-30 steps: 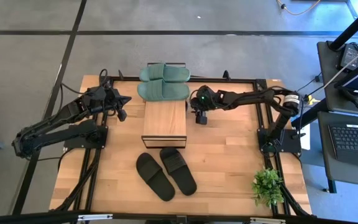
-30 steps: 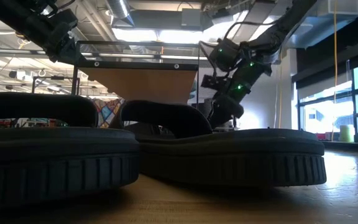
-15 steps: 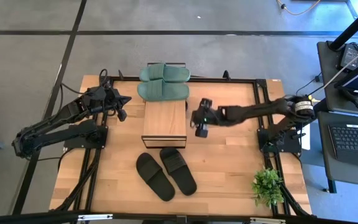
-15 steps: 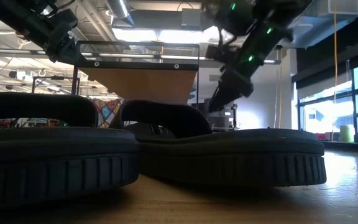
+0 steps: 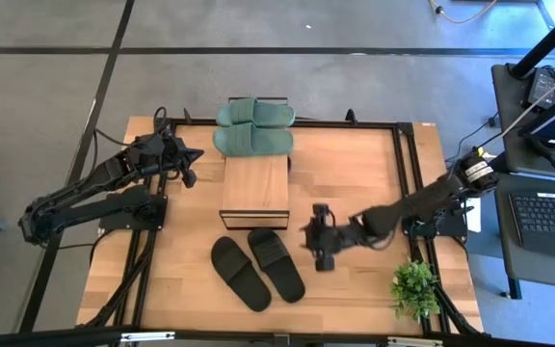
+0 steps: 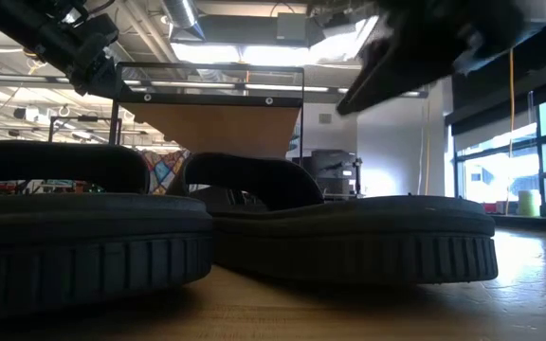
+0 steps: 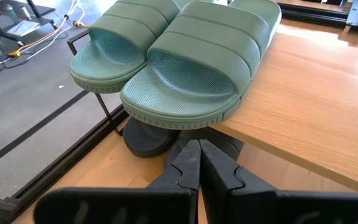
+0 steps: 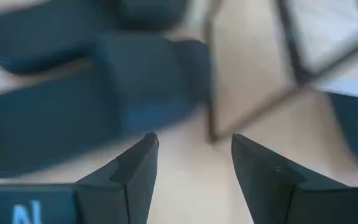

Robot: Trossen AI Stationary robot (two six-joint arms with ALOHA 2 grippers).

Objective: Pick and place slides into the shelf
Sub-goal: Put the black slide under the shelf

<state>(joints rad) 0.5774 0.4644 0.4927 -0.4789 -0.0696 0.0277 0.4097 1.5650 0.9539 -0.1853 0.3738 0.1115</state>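
A wooden bench point(image 5: 355, 183) is seen from above with two dark robot arms reaching over it. Near the middle stands the shelf point(image 5: 255, 186), a low rack with a light wood top on a thin black frame. Two sage green slides point(image 5: 252, 127) lie side by side on the far end of the shelf top, partly overhanging its edge. In the left wrist view, at least one black slide point(image 7: 145, 138) shows on the level beneath them. Two more black slides point(image 5: 256, 267) lie side by side on the bench in front of the shelf, nearer the camera edge, slightly angled.

The right end effector point(image 5: 320, 236) hangs over the bench just beside the black pair, on their right, near the shelf's front corner. Its fingers point(image 8: 135, 168) are spread apart with nothing between them. The left end effector point(image 5: 187, 164) sits at the shelf's left side, near the green slides, its fingers point(image 7: 188, 163) pressed together and empty.

A small potted plant point(image 5: 415, 289) stands at the bench's front right corner.
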